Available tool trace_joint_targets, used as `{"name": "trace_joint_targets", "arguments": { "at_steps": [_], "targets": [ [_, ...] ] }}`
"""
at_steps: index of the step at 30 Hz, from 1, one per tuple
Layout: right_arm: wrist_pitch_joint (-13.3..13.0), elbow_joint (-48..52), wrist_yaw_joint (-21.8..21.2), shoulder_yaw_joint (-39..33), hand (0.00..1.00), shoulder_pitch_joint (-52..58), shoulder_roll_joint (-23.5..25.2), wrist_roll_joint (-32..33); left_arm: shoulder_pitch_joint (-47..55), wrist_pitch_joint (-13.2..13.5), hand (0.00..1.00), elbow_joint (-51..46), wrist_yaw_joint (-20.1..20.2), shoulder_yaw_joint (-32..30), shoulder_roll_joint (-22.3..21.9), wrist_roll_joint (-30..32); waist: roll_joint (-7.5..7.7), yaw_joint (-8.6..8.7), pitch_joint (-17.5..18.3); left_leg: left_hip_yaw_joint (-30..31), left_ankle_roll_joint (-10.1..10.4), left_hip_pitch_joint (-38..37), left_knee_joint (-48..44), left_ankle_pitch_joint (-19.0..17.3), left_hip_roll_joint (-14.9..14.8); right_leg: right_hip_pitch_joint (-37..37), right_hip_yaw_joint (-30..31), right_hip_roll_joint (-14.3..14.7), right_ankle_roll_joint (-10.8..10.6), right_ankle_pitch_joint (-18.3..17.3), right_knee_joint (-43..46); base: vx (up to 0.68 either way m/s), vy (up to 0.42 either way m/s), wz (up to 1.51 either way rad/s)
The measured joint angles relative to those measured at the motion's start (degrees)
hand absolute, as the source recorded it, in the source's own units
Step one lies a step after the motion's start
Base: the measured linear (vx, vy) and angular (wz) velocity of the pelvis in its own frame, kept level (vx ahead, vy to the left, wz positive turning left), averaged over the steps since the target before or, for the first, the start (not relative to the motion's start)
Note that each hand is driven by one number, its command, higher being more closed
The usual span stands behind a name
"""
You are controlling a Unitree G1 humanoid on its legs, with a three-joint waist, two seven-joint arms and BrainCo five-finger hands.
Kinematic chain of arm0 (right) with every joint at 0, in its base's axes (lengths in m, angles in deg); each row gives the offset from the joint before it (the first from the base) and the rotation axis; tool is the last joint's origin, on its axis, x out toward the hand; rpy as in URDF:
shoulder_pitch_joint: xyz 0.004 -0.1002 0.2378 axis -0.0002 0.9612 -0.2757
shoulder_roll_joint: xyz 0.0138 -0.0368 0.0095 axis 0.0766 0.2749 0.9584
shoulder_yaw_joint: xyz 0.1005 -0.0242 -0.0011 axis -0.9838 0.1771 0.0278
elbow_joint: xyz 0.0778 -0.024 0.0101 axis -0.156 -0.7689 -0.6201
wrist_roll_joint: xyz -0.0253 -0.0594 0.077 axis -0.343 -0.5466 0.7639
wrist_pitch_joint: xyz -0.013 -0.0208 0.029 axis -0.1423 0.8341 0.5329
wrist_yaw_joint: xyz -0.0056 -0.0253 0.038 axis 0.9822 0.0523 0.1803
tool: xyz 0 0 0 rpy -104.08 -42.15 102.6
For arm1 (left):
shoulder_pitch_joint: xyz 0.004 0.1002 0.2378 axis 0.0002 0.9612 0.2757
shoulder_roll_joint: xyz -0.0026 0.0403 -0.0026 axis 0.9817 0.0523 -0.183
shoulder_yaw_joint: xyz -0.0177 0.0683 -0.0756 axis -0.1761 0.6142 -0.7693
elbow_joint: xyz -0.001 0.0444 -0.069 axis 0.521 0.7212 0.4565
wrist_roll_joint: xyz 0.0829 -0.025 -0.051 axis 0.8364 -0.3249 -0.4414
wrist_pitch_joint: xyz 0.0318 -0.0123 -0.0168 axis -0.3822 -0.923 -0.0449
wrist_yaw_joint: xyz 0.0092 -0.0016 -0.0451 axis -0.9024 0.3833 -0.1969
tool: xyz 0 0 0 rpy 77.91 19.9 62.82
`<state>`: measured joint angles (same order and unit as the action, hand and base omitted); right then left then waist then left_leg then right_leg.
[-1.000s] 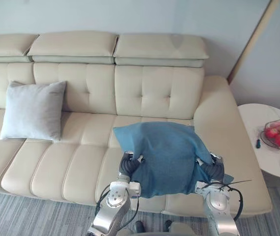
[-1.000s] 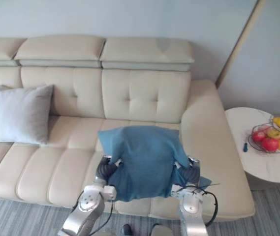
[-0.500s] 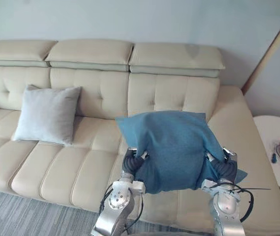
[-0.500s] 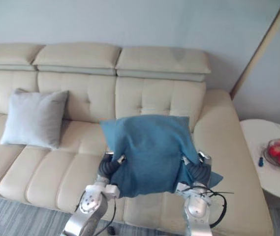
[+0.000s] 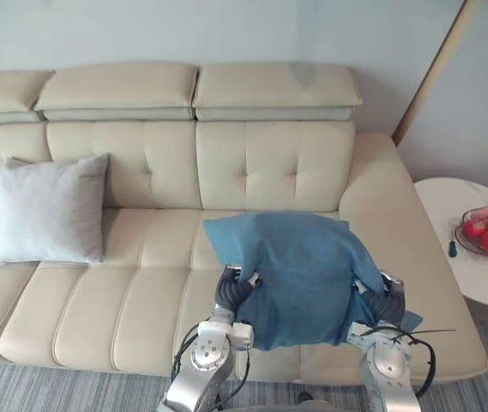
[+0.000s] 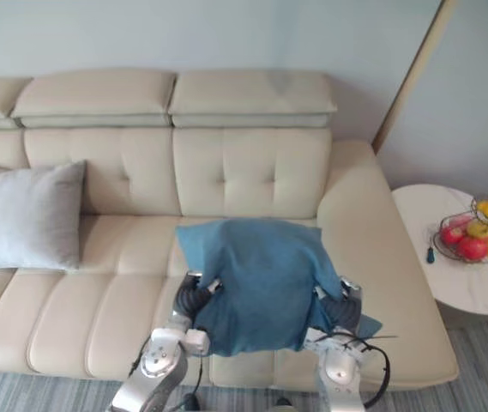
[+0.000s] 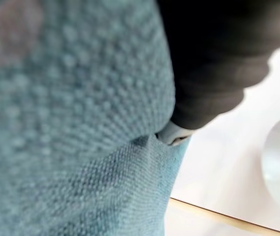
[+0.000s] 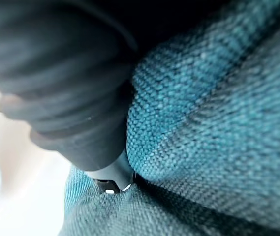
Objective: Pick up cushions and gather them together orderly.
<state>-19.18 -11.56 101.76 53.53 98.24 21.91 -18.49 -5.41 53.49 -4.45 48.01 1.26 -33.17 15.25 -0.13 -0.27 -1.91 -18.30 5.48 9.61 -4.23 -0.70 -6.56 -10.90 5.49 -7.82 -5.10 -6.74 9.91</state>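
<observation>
The blue cushion [image 5: 299, 275] is held between the left hand [image 5: 229, 292] and the right hand [image 5: 383, 302], whose grip I cannot tell under the cloth; I think both must press evenly and lower it onto the seat in front of them.

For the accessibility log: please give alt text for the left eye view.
The robot's left hand and right hand hold a blue cushion between them over the seat of a cream sofa. A grey cushion leans on the backrest far left; a white side table with a fruit basket stands right.
</observation>
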Motion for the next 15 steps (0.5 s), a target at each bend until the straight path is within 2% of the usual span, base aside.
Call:
{"name": "trace_joint_targets", "arguments": {
  "at_steps": [5, 7, 9, 12, 15],
  "targets": [
    [0.7, -0.2, 4.5, 2.6, 1.0, -9.2, -1.2, -2.4, -8.9, 0.0, 1.0, 1.7, -4.6, -2.8, -0.1, 0.0, -0.31, -0.6, -0.5, -1.4, -0.3, 7.9, 0.1, 2.2, -0.9, -9.4, 1.3, 0.8, -0.3, 1.4, 1.7, -0.12, -0.039, -0.11],
    [0.9, -1.8, 8.3, 3.3, 1.0, -16.4, -1.4, -4.4, -16.5, 0.1, 1.0, 5.3, -7.6, -4.2, -0.2, 0.1, -0.71, -1.14, -0.8, -1.4, -0.4, 11.4, 1.1, 4.0, -0.9, -13.5, 1.2, 1.2, -0.4, 2.5, 1.8, -0.11, -0.018, -0.01],
    [1.3, -3.5, 10.3, 3.3, 1.0, -21.2, -2.2, -4.5, -22.0, 0.3, 1.0, 8.2, -9.5, -4.7, -0.1, 0.1, -0.82, -1.48, -0.8, -1.0, -0.6, 13.5, 2.4, 5.5, -1.1, -15.8, 1.1, 1.1, -0.5, 3.3, 1.7, -0.07, -0.013, 0.06],
    [2.5, -7.9, 14.8, 3.2, 1.0, -34.8, -5.9, -6.7, -36.5, 0.8, 1.0, 15.6, -13.5, -5.9, 0.3, 0.1, -1.87, -1.72, -1.8, 0.2, -1.1, 17.7, 6.5, 9.7, -0.8, -21.1, 0.0, 1.4, -0.6, 5.0, 1.5, -0.09, 0.007, 0.17],
    [2.7, -12.0, 17.0, 3.0, 1.0, -44.9, -6.9, -8.7, -45.6, 1.4, 1.0, 21.0, -15.5, -8.2, 0.9, 0.1, -2.46, -1.72, -2.8, 0.6, -1.2, 20.0, 8.2, 11.6, -0.8, -23.9, -0.4, 1.6, -0.6, 5.7, 1.6, -0.04, 0.017, 0.07]
  ]
}}
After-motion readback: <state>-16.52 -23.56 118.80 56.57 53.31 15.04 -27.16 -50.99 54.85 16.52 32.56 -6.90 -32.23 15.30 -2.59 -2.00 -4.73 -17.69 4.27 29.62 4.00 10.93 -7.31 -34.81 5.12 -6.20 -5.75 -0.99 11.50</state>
